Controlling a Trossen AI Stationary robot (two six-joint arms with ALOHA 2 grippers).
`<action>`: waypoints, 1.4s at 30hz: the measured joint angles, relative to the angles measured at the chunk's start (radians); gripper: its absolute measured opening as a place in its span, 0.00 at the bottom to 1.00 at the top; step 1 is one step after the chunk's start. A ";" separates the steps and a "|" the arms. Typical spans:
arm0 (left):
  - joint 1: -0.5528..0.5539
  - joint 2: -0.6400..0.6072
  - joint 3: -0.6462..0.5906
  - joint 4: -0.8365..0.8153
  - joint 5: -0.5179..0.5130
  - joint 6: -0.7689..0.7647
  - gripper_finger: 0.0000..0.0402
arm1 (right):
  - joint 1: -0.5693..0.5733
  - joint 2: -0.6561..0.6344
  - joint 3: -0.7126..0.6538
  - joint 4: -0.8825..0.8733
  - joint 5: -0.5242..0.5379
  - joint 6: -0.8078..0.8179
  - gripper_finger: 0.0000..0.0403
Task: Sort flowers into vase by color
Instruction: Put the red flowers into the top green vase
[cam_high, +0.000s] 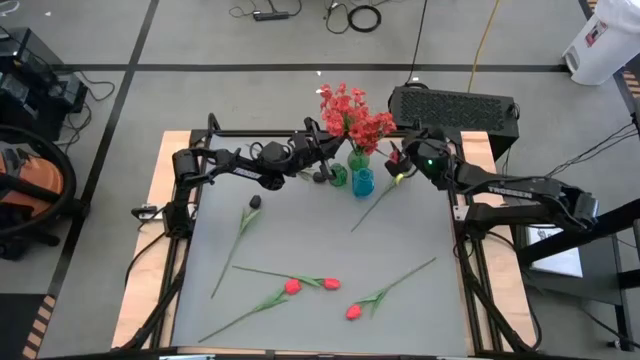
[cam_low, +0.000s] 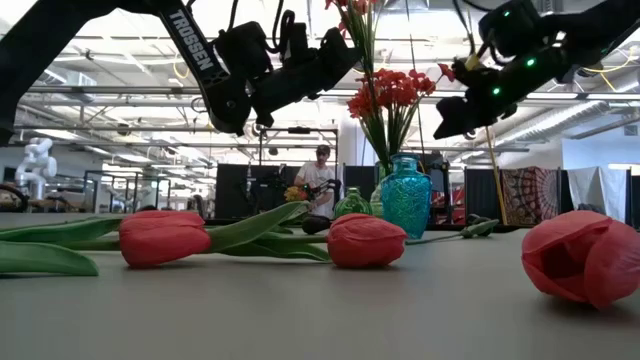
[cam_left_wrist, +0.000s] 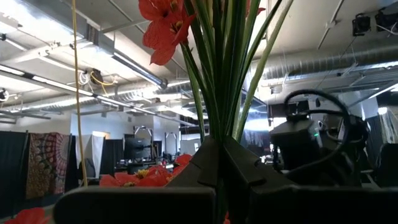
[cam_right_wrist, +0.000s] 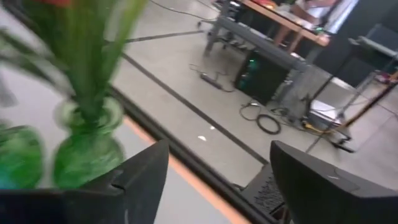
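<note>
Left wrist view: shut fingers (cam_left_wrist: 217, 168) hide stems' (cam_left_wrist: 219, 81) lower ends.

Red blossoms (cam_high: 352, 112) upright in vase (cam_high: 362, 181)

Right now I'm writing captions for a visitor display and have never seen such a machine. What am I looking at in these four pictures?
It is a robot with two dark arms at a gray table, each ending in a two-finger gripper. One picture looks straight down, one looks level across the tabletop, and two come from cameras on the wrists.

At the table's far edge stand a teal vase and a green vase, with the red blossoms rising above them. The left gripper is shut on those flowers' green stems. The right gripper is open, holds nothing, and hangs near the vases.

Lying flat are three red tulips, a dark-budded stem and another stem.
</note>
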 joint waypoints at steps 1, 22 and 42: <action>0.000 0.000 0.000 0.000 0.000 0.000 0.02 | -0.018 0.019 0.000 0.023 -0.015 -0.003 0.62; 0.003 0.000 0.000 0.000 -0.005 0.079 0.02 | -0.214 0.187 0.000 0.213 -0.416 -0.155 0.02; 0.002 0.000 0.000 -0.001 -0.008 0.077 0.02 | -0.445 0.332 0.000 0.345 -0.932 -0.110 0.00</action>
